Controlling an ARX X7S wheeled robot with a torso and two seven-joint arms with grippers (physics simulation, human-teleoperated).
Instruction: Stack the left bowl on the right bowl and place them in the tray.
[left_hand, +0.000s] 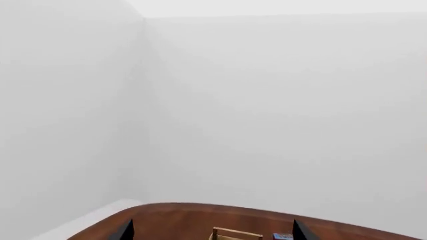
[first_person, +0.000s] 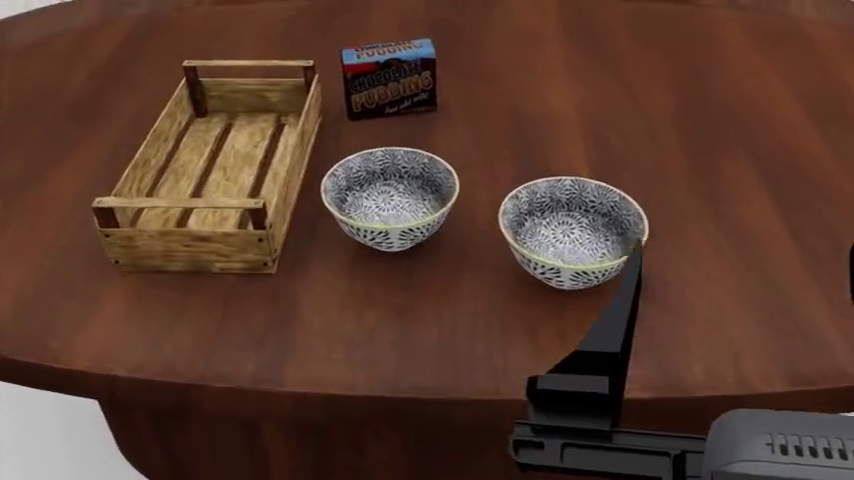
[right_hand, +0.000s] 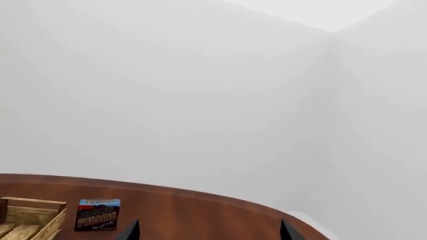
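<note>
While pudding box (first_person: 388, 79) stands right of tray's far end, 2 bowls apart; both jaws spread.

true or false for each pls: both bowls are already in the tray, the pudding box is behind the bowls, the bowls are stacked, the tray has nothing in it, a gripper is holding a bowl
1. Both bowls are already in the tray: false. The left bowl and the right bowl both stand on the table, to the right of the tray in the head view.
2. The pudding box is behind the bowls: true. It stands farther from the robot, beside the tray's far end.
3. The bowls are stacked: false. They sit side by side, apart.
4. The tray has nothing in it: true. Only its slat floor shows.
5. A gripper is holding a bowl: false. The left gripper and right gripper both show spread fingertips with nothing between them.
</note>
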